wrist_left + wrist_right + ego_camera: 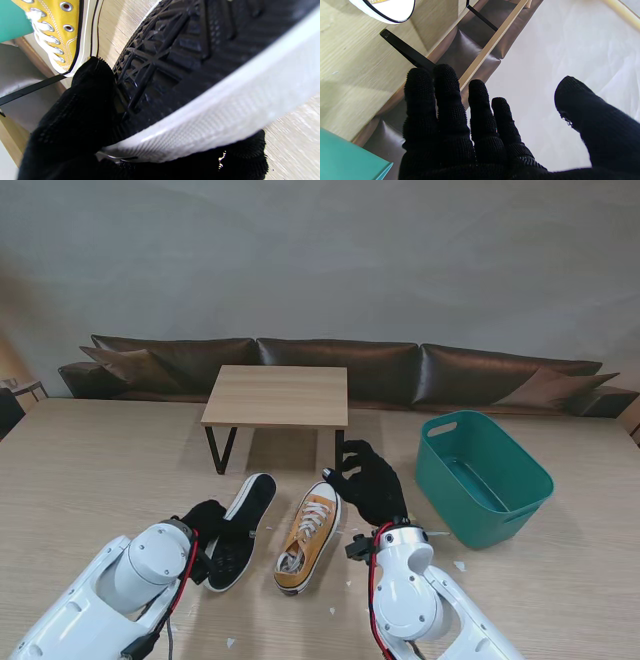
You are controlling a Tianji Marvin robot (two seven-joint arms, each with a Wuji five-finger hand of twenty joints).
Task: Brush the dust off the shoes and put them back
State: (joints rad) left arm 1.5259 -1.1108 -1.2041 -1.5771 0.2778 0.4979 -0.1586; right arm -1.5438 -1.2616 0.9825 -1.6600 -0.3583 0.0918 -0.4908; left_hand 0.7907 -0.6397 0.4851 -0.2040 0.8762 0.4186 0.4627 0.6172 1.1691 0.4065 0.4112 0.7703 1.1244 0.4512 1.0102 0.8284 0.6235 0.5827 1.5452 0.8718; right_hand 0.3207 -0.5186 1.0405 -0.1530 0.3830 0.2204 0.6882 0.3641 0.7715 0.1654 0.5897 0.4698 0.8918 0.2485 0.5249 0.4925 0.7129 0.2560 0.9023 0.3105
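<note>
Nearest me, the left hand is clamped on the black shoe, tipped on its side so the sole faces out. The left wrist view gives what the stand view can't: gloved fingers wrapped over the black tread, the white sole edge running across them. That shoe's long axis runs from about seven o'clock to one o'clock, toe away from me. Just beside it to the right lies the yellow sneaker, upright, laces up, toe pointing to about one o'clock. The right hand hovers past the toe, fingers spread, holding nothing. Farther right sits the green bin; farther still, at twelve o'clock, the small wooden table.
</note>
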